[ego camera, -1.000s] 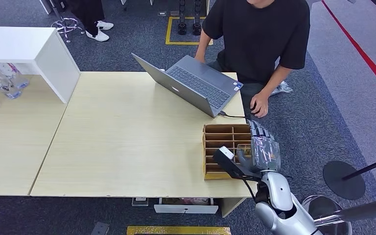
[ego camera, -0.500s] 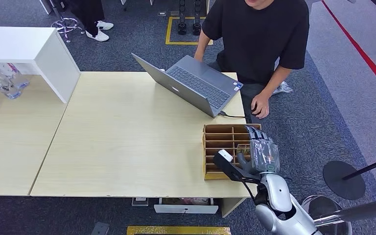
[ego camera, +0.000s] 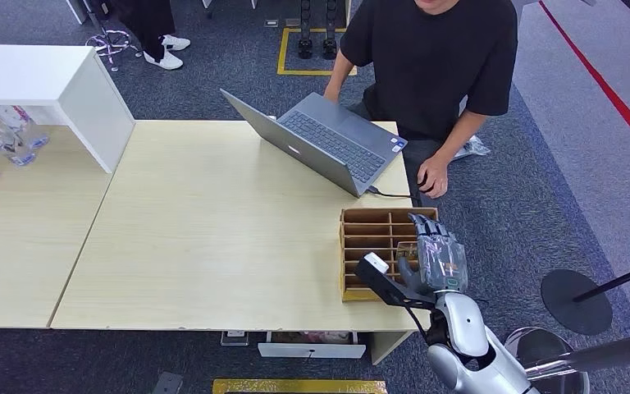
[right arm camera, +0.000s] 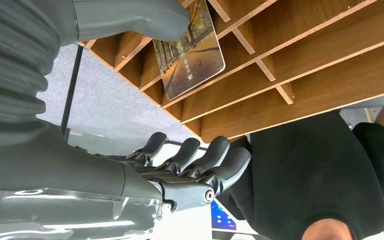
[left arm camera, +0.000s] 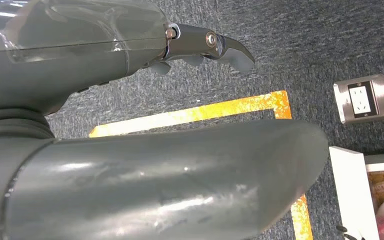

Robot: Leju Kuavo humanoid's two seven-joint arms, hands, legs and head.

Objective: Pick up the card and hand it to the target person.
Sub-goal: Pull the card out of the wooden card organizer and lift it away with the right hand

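A card (right arm camera: 190,47) printed with an autumn tree avenue stands slanted in a compartment of the wooden divider box (ego camera: 369,226) at the table's near right corner. My right hand (ego camera: 439,254) hovers over the box's right side. In the right wrist view its thumb (right arm camera: 130,20) reaches the card's edge, while its fingers (right arm camera: 195,160) are held side by side outside the box wall (right arm camera: 305,65). It grips nothing. The person (ego camera: 435,57) in a black shirt sits at the far side, one hand (ego camera: 433,176) resting by the table's edge. My left hand (left arm camera: 80,55) hangs over the carpet, holding nothing.
An open grey laptop (ego camera: 328,148) sits in front of the person, its cable running toward the box. A white cabinet (ego camera: 49,82) and plastic bottles (ego camera: 8,131) stand at the far left. A black stand base (ego camera: 576,300) is on the floor to the right.
My right hand has slid a little toward the near side of the box. The person and the laptop have not moved.
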